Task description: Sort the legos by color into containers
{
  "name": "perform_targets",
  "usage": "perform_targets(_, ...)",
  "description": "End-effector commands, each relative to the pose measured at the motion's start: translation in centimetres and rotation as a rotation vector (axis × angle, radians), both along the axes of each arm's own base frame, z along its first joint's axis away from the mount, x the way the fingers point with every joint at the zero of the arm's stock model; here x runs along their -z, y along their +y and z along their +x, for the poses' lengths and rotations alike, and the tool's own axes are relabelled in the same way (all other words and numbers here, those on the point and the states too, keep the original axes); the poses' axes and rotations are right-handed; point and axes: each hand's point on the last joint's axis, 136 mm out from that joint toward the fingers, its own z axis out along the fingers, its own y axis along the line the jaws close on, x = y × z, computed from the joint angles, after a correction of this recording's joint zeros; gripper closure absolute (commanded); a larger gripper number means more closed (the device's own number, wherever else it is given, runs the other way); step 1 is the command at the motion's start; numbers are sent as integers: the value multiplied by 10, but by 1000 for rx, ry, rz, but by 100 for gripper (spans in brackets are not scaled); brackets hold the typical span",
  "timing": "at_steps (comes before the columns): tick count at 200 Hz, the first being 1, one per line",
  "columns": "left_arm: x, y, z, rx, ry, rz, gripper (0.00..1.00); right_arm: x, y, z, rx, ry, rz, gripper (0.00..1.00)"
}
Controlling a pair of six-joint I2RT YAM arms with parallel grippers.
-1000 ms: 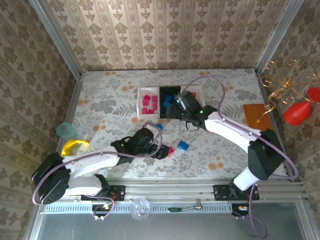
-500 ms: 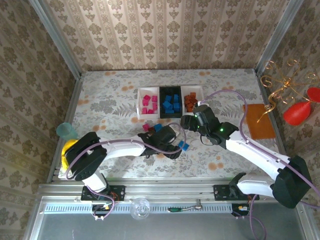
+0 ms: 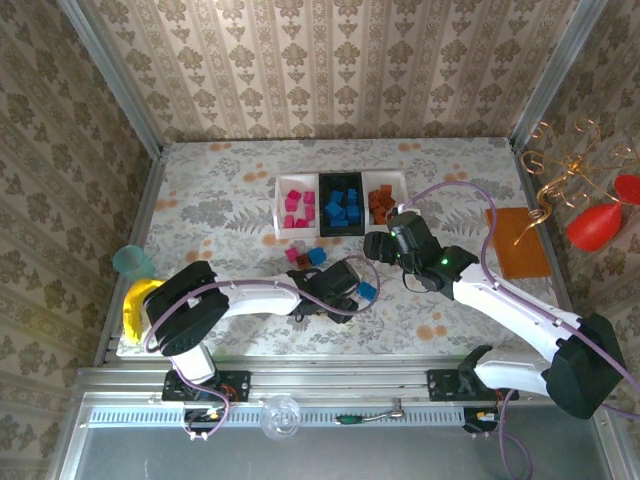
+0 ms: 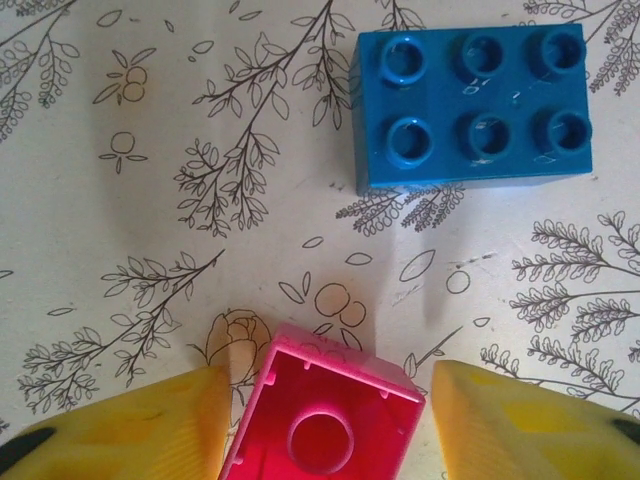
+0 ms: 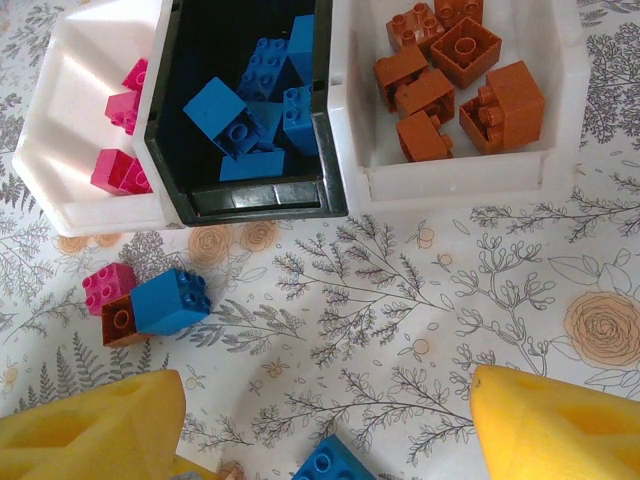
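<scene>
The upturned pink lego (image 4: 320,425) lies between the spread fingers of the left end effector (image 4: 330,400), not yet pinched, with the blue lego (image 4: 470,100) just beyond it.

This is looking like a robotics lab dressed as a home: wallpapered panels (image 3: 330,70) are standing in aluminium framing (image 3: 108,78) around a floral-covered bench (image 3: 215,205) edged by a metal rail (image 3: 340,381).

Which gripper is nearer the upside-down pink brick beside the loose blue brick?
Left. The left gripper straddles the pink brick; the right gripper hovers apart, toward the trays.
</scene>
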Motion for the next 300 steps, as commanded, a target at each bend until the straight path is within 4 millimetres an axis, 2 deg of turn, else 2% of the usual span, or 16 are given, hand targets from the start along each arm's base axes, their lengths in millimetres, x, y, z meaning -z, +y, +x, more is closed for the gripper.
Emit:
perform_targets(1,1,-1,-1,23,-24,5,49,-1,-10,1,48,-19,-7,23)
perform_targets(56,-6,-2,0,28,-55,-28,65,2,-13,-1,58,-10,-13,23)
perform_targets(85,-28,7,12,-32,-88,-99,66,2,-15,-2,62,-13,-12,23)
perform_targets(109,-62,27,37,-128,-146,-178,66,3,-15,-3,62,-11,-7,23)
perform_targets(146,-117,79,95,-345,-250,-271,66,11,-15,-6,62,4,0,23)
perform_targets(168,-135,102,130,-425,-265,-313,65,16,-14,-8,59,18,1,23)
perform_targets(200,-141,120,180,-505,-267,-324,65,21,-11,-11,47,39,15,23)
perform_targets(234,-137,119,223,-536,-240,-318,65,25,-9,-17,30,60,12,23)
perform_targets(263,-134,114,250,-546,-205,-321,64,31,-7,-23,8,79,14,23)
perform_targets(279,-127,110,260,-544,-179,-306,60,36,-3,-26,-15,95,17,23)
perform_targets(293,-124,105,264,-539,-160,-304,49,40,2,-29,-40,107,18,23)
perform_targets(295,-124,114,270,-559,-163,-302,48,41,2,-30,-43,110,18,23)
perform_targets(300,-124,116,272,-565,-161,-304,44,43,4,-31,-53,114,16,23)
